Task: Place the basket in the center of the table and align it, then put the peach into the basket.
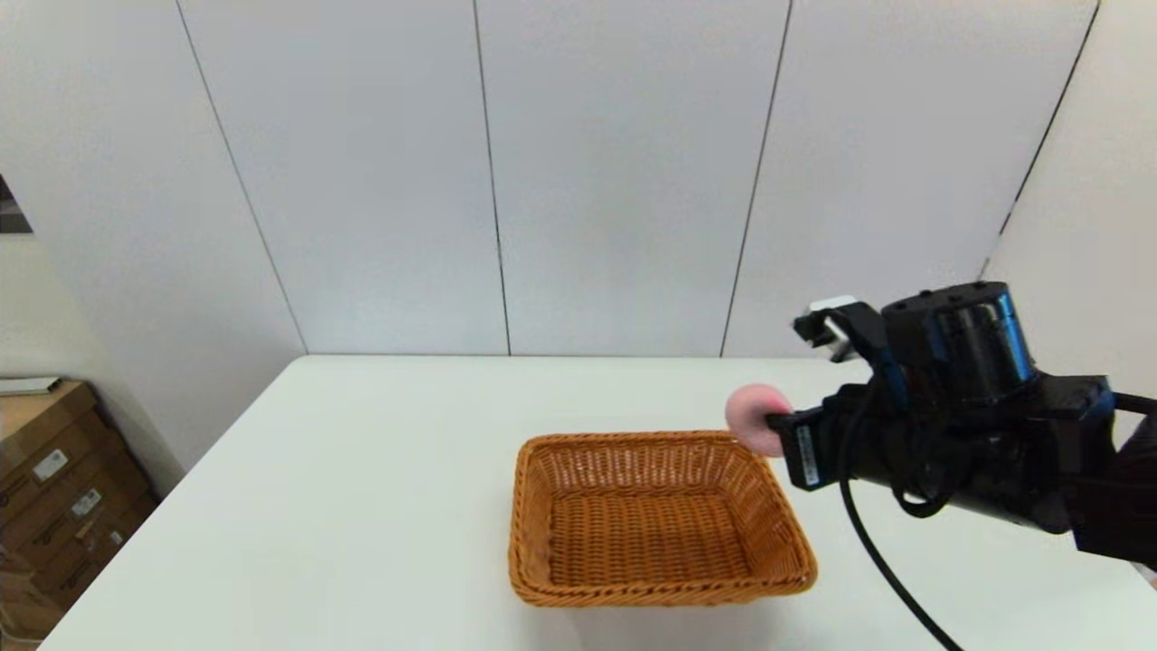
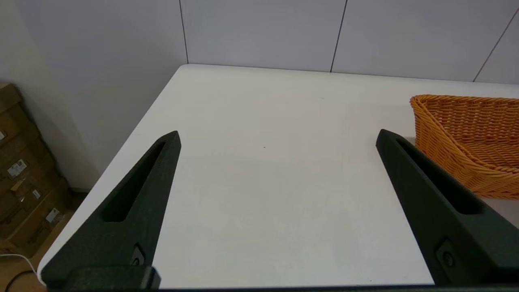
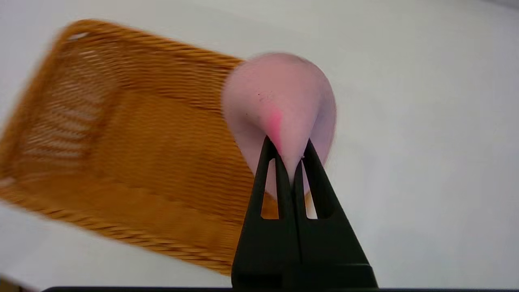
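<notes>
Basket (image 1: 658,520) sits mid-counter (image 1: 362,470). Right hand (image 3: 288,156) pinched tight on peach (image 1: 757,418), held aloft just beside basket's far right corner. Step: carrying peach over. Next: shift above basket middle, lower, release. Left hand (image 2: 277,140) wide open, empty, idle left of basket.

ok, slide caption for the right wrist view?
Right gripper pinches the peach above the basket's far-right corner, over the white table.

1. White sticker on the right gripper's (image 1: 776,423) black body: dark print, too small to read.
2. White labels on the cardboard boxes (image 1: 54,479) beside the table (stacked on the floor, robot's left): print illegible.
3. Nothing else lettered.
</notes>
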Tool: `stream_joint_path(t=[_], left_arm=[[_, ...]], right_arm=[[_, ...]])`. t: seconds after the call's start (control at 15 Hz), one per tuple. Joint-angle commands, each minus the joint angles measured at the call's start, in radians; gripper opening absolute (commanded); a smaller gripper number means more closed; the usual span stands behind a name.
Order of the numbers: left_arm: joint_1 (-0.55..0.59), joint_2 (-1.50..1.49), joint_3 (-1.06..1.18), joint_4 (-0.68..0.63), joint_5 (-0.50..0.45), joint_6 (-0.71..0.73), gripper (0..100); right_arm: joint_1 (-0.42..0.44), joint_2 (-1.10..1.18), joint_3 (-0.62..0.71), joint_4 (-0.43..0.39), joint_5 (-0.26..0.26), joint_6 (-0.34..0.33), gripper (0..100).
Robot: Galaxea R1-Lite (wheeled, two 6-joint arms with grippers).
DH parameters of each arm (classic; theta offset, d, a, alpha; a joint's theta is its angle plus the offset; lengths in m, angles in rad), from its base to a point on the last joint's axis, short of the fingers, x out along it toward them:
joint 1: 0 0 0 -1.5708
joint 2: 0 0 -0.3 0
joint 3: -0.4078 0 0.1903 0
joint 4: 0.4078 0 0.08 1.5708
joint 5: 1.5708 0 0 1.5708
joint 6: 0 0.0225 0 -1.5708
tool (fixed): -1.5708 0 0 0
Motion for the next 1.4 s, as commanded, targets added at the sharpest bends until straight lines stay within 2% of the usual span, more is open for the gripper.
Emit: stream_joint_path(t=[0.07,0.4,0.47,0.53,0.73,0.87,1.27,1.4], left_arm=[[0.0,0.0,0.0,0.0,0.0,-0.001,100],[0.0,0.0,0.0,0.0,0.002,-0.002,100],[0.0,0.0,0.0,0.0,0.002,-0.001,100],[0.0,0.0,0.0,0.0,0.002,-0.001,100],[0.0,0.0,0.0,0.0,0.002,-0.002,100],[0.0,0.0,0.0,0.0,0.002,-0.002,100],[0.0,0.0,0.0,0.0,0.002,-0.002,100],[0.0,0.0,0.0,0.0,0.002,-0.002,100]], right_arm=[[0.116,0.124,-0.045,-0.003,-0.027,0.001,0],[0.19,0.225,-0.105,0.013,-0.032,-0.001,0],[0.202,0.241,-0.112,0.014,-0.043,-0.001,100],[0.21,0.262,-0.124,0.013,-0.067,0.005,100],[0.208,0.271,-0.143,0.01,-0.076,0.028,100],[0.188,0.254,-0.158,0.01,-0.084,0.079,100],[-0.053,-0.045,-0.14,0.017,-0.076,0.087,100],[-0.077,-0.164,-0.085,0.027,-0.081,0.078,100]])
